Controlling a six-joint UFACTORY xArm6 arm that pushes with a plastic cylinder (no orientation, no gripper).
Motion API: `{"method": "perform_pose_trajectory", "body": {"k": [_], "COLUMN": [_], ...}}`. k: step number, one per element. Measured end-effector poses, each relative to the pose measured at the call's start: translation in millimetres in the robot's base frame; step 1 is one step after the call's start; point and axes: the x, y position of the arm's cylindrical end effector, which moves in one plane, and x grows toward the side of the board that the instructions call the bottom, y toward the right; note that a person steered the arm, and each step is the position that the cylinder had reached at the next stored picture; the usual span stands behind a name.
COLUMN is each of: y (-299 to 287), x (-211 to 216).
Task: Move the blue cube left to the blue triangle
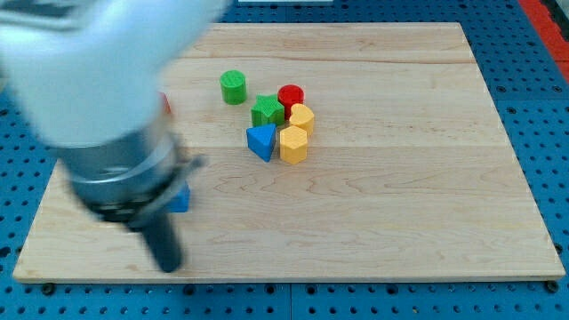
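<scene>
The blue triangle (261, 140) lies near the middle of the wooden board (400, 178), at the left edge of a cluster of blocks. The blue cube (181, 199) is at the view's left, mostly hidden behind my arm; only its right part shows. My blurred arm fills the view's upper left. My tip (168, 267) sits near the board's bottom-left edge, just below the blue cube and well left of the blue triangle.
In the cluster are a green star (267, 111), a red cylinder (291, 95), a yellow block (302, 118) and a yellow hexagon (293, 144). A green cylinder (233, 87) stands up-left of them. A sliver of a red block (166, 105) shows behind the arm.
</scene>
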Motion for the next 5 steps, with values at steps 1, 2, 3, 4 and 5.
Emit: {"method": "perform_pose_trajectory", "body": {"k": [1,2,3,4,5], "y": [-16,9,37,0,-46], "x": [-56,-116,-162,-140,-102]}}
